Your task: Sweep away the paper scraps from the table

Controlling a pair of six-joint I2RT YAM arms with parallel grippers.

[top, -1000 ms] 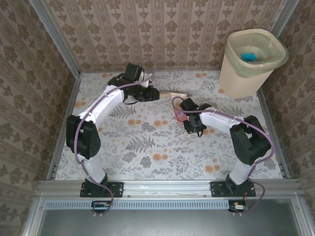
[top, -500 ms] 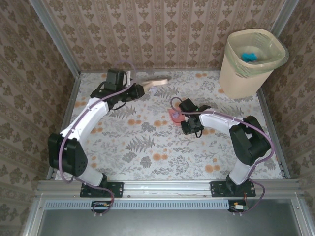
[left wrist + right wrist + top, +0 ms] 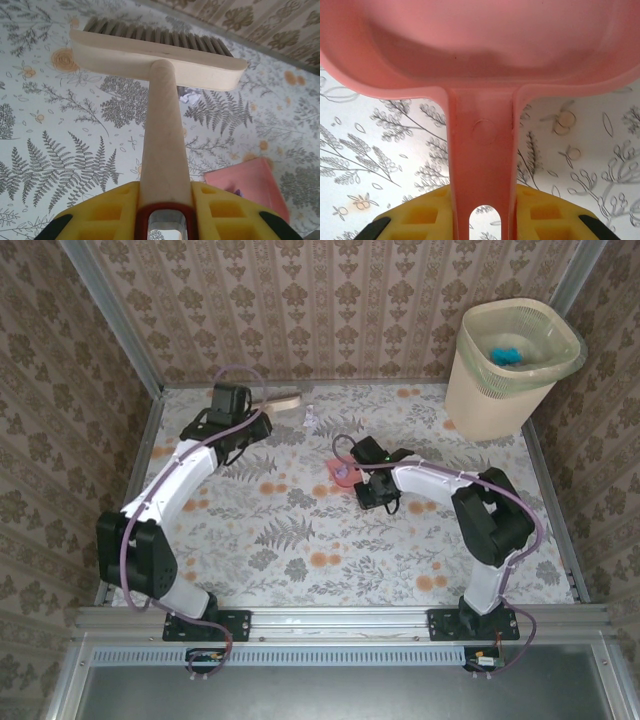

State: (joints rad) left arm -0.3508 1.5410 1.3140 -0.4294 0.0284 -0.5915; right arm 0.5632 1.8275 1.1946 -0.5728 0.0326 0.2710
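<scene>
The left pincer [image 3: 163,202] is clamped on the brush [image 3: 159,54] handle, far left of the tabletop [image 3: 300,575]. The right pincer [image 3: 482,212] grips the pink dustpan [image 3: 480,45] handle. A white paper scrap [image 3: 189,95] lies just beside the brush head.

Left arm pointing toward one o'clock, left gripper [image 3: 243,403] clamping the brush [image 3: 284,398] handle, right forearm pointing toward ten o'clock, right gripper [image 3: 358,462] pinching the dustpan [image 3: 343,473] handle.

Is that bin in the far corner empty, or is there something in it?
Not empty. Teal-blue scraps lie inside the bin, visible from above through its open top.
</scene>
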